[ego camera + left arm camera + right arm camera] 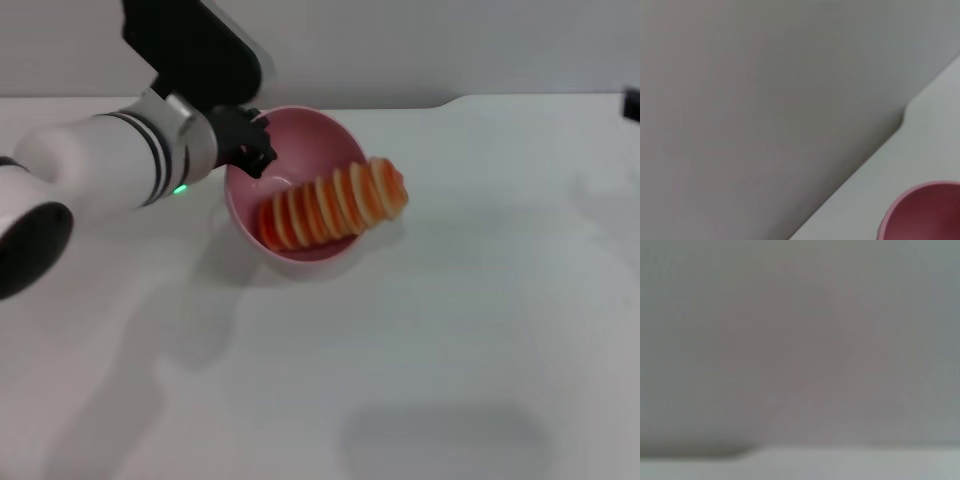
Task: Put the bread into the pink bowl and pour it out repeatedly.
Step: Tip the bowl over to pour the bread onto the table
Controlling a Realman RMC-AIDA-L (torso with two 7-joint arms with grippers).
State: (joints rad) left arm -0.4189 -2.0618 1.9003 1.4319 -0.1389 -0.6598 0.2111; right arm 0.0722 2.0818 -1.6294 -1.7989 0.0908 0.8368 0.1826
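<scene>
The pink bowl (310, 135) sits at the back middle of the white table, tipped up with its opening facing me. My left gripper (250, 150) is shut on the bowl's left rim. The bread (335, 205), ridged in orange-red and cream, lies slanted inside the bowl. Its lower end rests near the bowl's bottom, and its upper end sticks out over the right rim. In the left wrist view only a piece of the pink bowl (925, 212) shows. A dark bit of my right arm (632, 103) shows at the far right edge.
The white table (450, 330) spreads out in front of and to the right of the bowl. A grey wall (450, 45) stands behind the table's back edge. The right wrist view shows only wall and a strip of table.
</scene>
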